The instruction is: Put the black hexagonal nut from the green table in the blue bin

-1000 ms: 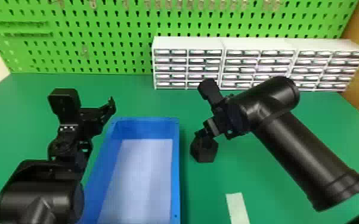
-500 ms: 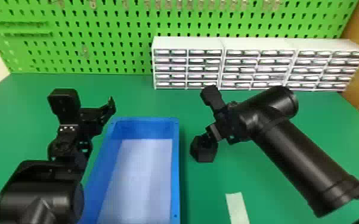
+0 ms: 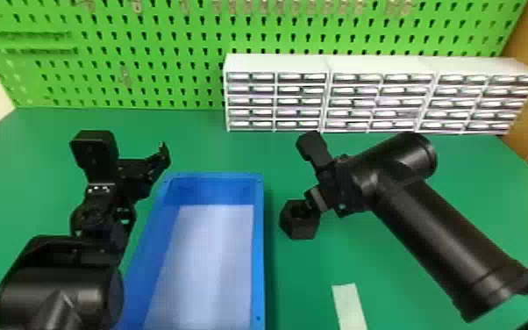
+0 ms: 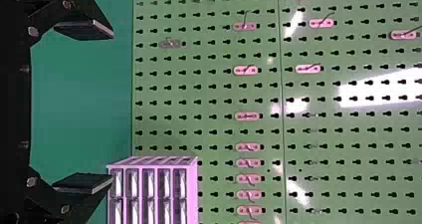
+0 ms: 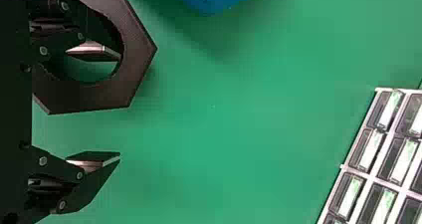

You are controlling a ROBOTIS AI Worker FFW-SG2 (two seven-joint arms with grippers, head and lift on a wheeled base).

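- The green tabletop (image 3: 188,136) carries everything; the nut appears to rest on it, hole facing up, just to the right of the bin.
- The blue bin (image 3: 210,191) lies between the two arms, so the carry would run leftward over its near long wall.
- The left gripper (image 4: 111,108) is spread wide, well apart from the nut on the bin's far side.
- The right gripper (image 5: 119,106) is much the nearer, also open and gripping nothing. One finger (image 5: 89,53) is over or in the hole, the other (image 5: 94,159) outside the nut, so one side wall lies between them. How deep the first reaches I cannot tell. Closing on that wall looks like the next step.
- The black hexagonal nut (image 3: 300,226) has no long axis: a chunky, matt ring with six flat sides and crisp corners.
- Its hole is round and broad, green showing through.
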